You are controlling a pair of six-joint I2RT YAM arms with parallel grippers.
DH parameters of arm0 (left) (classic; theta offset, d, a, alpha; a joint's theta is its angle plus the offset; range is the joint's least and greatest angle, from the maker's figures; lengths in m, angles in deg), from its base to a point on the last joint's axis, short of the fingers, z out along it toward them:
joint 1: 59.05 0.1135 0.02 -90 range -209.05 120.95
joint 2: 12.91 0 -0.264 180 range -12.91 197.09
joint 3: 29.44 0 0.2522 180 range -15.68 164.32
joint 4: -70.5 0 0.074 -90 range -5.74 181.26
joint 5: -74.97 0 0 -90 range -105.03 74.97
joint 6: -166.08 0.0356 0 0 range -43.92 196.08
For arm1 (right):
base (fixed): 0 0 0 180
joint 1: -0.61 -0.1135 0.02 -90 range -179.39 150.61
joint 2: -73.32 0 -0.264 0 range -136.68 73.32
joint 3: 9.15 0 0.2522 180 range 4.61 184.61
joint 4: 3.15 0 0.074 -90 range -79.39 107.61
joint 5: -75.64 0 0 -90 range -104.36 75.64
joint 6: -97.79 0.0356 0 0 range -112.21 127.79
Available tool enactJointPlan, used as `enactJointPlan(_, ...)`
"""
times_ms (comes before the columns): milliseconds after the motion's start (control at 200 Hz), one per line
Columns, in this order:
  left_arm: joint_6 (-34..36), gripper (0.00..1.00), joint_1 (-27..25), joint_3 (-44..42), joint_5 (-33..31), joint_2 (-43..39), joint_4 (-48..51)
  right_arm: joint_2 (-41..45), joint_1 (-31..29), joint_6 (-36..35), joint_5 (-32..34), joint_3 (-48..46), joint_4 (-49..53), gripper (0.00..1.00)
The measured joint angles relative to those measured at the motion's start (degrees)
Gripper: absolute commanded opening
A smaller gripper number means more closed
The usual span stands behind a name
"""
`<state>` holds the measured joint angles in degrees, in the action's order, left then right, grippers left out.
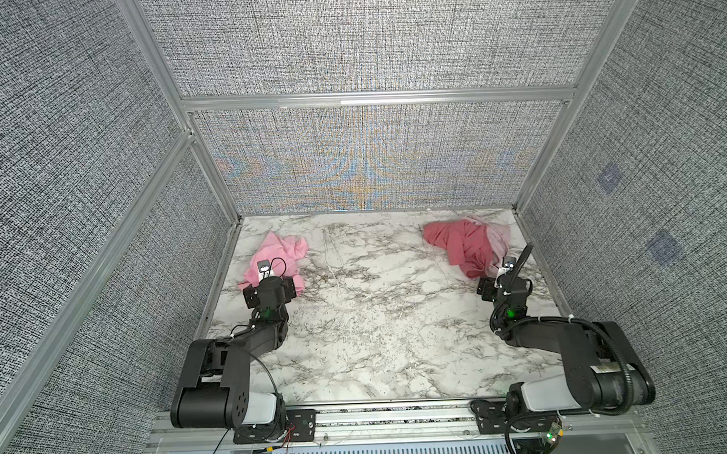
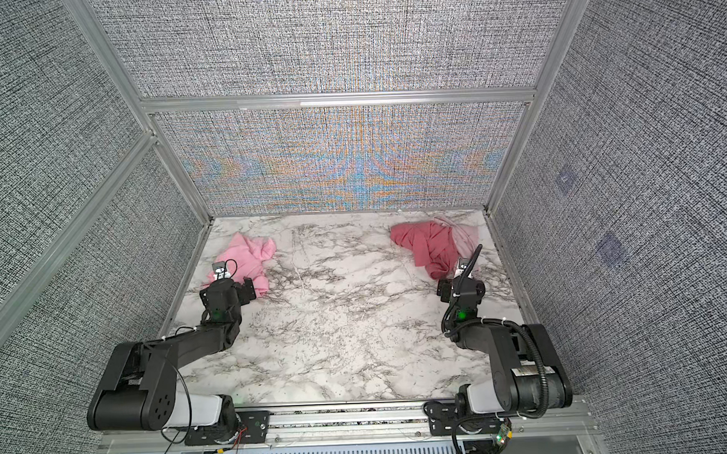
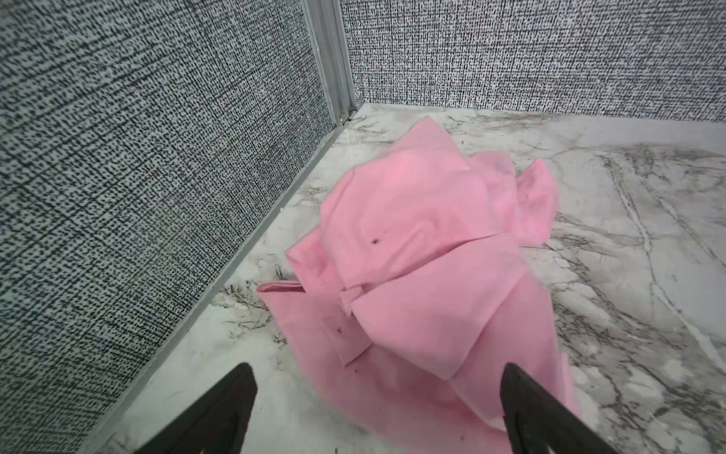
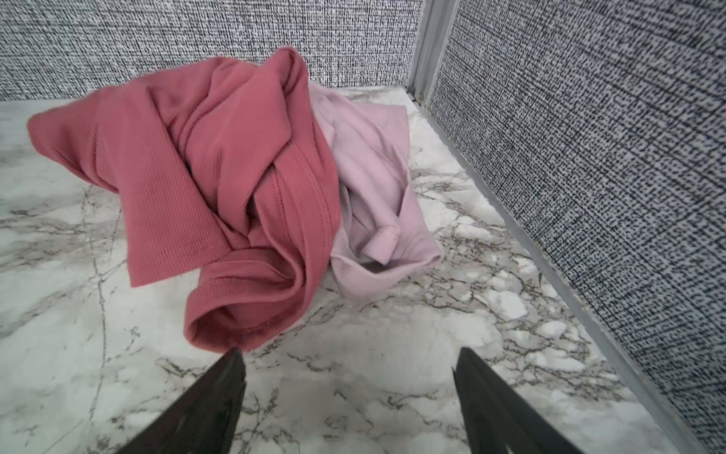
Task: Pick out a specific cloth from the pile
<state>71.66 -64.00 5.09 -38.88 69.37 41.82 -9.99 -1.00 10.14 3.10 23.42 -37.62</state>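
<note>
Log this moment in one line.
cloth: alone, rear left | pile: rear right | left gripper: open over cloth | right gripper: open, near pile

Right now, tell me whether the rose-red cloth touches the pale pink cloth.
Touching. The right wrist view shows the rose-red cloth overlapping the pale pink cloth, with no gap.

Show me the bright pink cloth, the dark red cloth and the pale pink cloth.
bright pink cloth (image 3: 412,204): left wrist view, bunched middle.
dark red cloth (image 4: 220,157): right wrist view, ribbed middle.
pale pink cloth (image 4: 369,173): right wrist view, smooth middle.
</note>
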Motion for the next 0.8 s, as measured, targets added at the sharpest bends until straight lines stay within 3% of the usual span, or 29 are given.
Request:
enactJointPlan(155, 2.84, 0.99, 0.22, -5.51, 3.13, 2.29, -11.74, -4.9, 0.07, -1.27, -3.13, -2.4, -7.56, 0.87)
enactJointPlan(360, 4.42, 0.99, 1.09, -11.06, 8.81, 5.18, -27.17, -5.07, 1.01, -2.62, -8.57, -2.16, -10.54, 0.88)
enactJointPlan(565, 4.85, 0.99, 1.73, -10.82, 12.07, 5.62, -31.43, -5.11, 2.45, -2.45, -12.41, -1.29, -10.49, 0.99)
enactJointPlan(801, 5.49, 0.99, 1.73, -11.23, 13.35, 5.7, -33.03, -5.11, 2.64, -2.23, -13.27, -1.11, -10.47, 0.99)
